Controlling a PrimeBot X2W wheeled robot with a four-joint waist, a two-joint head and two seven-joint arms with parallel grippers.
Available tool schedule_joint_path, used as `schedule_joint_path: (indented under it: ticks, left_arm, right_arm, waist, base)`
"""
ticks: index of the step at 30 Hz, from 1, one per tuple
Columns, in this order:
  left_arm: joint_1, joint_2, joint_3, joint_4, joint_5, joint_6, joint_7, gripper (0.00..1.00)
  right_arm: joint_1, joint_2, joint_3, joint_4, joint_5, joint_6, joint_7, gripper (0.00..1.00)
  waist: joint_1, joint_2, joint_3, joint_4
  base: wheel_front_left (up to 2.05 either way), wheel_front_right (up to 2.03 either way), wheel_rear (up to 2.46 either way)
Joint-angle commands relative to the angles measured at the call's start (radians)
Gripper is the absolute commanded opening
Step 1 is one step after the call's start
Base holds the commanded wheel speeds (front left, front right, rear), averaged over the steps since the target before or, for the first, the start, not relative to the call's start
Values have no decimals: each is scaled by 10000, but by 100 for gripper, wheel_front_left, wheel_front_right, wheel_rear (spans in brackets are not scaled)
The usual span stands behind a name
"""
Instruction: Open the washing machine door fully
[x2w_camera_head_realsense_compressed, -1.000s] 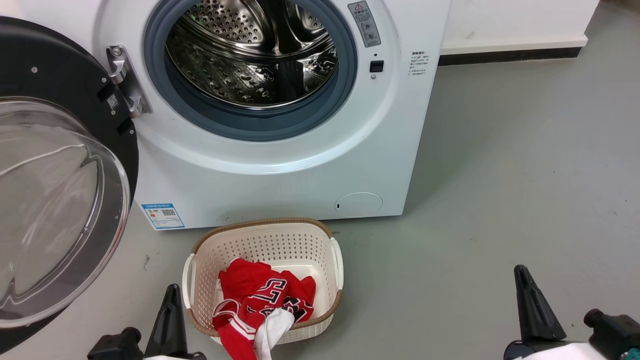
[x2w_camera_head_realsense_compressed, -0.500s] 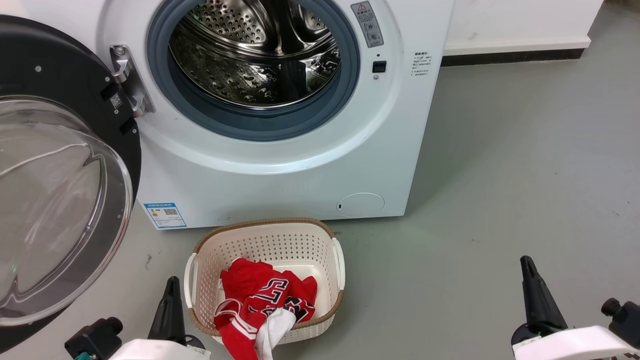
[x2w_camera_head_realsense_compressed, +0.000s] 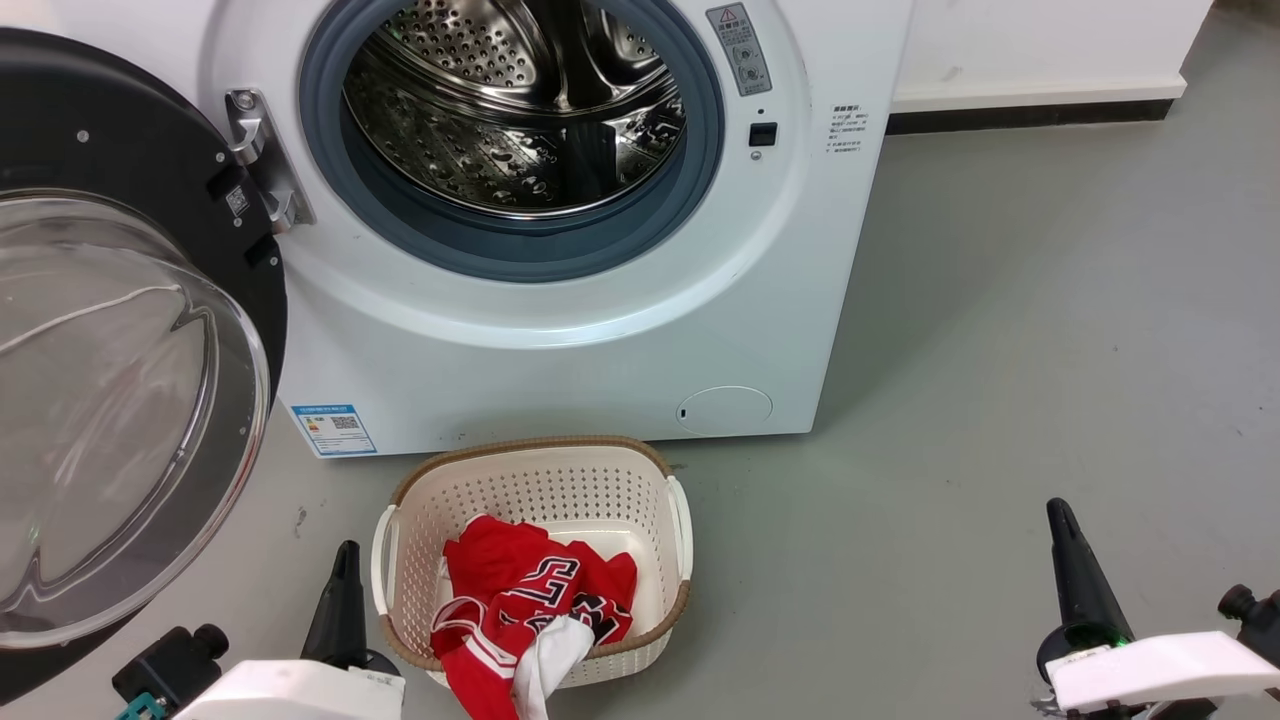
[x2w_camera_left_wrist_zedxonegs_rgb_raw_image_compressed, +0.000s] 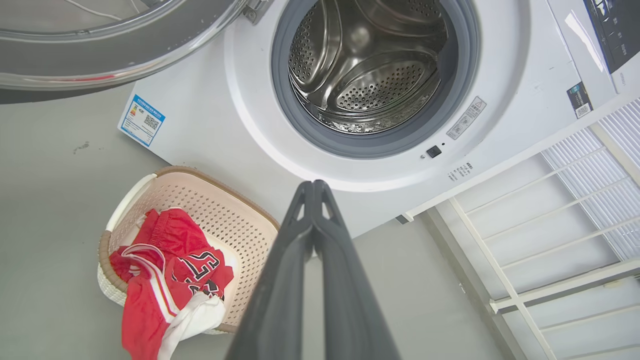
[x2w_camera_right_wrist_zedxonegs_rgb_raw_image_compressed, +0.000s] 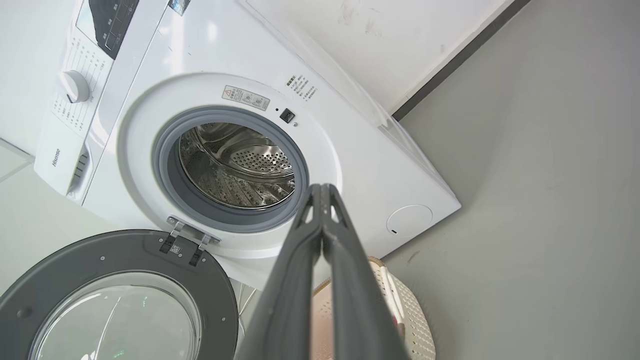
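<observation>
While the washing machine door (x2w_camera_head_realsense_compressed: 110, 350) hangs open, left claw (x2w_camera_head_realsense_compressed: 345, 562) and right claw (x2w_camera_head_realsense_compressed: 1062, 527) hover low, clenched empty, pointing forward.

A: From where is the washing machine (x2w_camera_head_realsense_compressed: 560, 350) seen?
B: It is looked down on from the head, fairly near, front-on. From both wrists it is faced at a tilt, lower down. The drum (x2w_camera_head_realsense_compressed: 520, 120) and basket (x2w_camera_head_realsense_compressed: 540, 490) are shared.

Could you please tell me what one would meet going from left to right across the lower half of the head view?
washing machine door → left claw → laundry basket → right claw
</observation>
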Motion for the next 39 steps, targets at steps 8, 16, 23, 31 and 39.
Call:
schedule_joint_path:
  ticks: [8, 16, 23, 31, 39]
  left_arm:
    - [-432, 64, 95, 68, -1183, -137, 249, 0]
    - [-598, 71, 149, 216, -2152, -238, 477, 0]
    - [-733, 73, 204, 340, -2940, -320, 661, 0]
    - [-889, 70, 270, 467, -3774, -401, 874, 0]
    - [-1020, 64, 329, 575, -4459, -469, 1045, 0]
  right_arm:
    - [-387, -91, -94, 96, 1144, -2, 272, 0]
    - [-550, -97, -163, 240, 2061, -2, 503, 0]
    - [-703, -96, -227, 367, 2804, -3, 704, 0]
    - [-825, -91, -304, 503, 3591, -3, 903, 0]
    - [-934, -83, -367, 609, 4236, -3, 1085, 0]
  waist:
    - [0, -1, -6, 24]
    - [0, -1, -12, 48]
    - [0, -1, -18, 69]
    - [0, -1, -24, 93]
    - [0, -1, -29, 114]
  base:
    - [0, 0, 0]
    - [0, 0, 0]
    - [0, 0, 0]
    - [0, 0, 0]
    - [0, 0, 0]
